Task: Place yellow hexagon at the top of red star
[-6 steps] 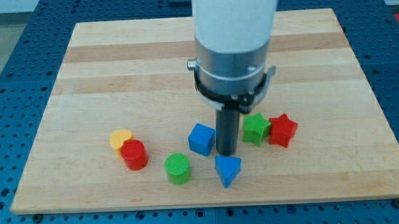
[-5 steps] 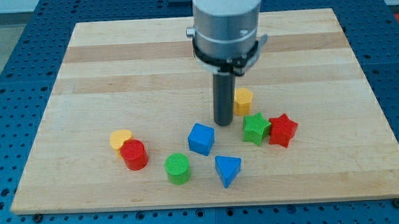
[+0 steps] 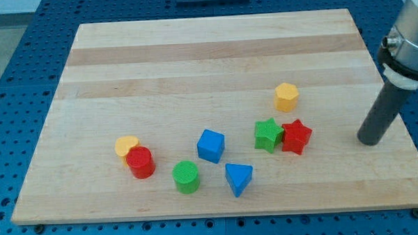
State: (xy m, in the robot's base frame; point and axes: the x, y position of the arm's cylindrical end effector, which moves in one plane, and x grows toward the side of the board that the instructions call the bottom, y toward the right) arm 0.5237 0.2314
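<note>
Yellow hexagon block (image 3: 287, 96) now sits just above the red star block (image 3: 295, 136) — shifted right, task apparently done — my tip (image 3: 368, 141), gripperless, withdrawn right.

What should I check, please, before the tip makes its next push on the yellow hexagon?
1. Yellow hexagon in plain view, nothing covering it: ok.
2. Hexagon lies above the red star, toward the view's top: ok, slightly to the star's left.
3. Hexagon apart from the star and the green star: ok, bare wood shows between them.
4. My tip touches no block: ok, it stands at the view's right, beyond the red star.
5. Red star free to stay put: not ok, the green star touches its left side.
6. Whether a further push is needed: cannot tell for certain.
</note>
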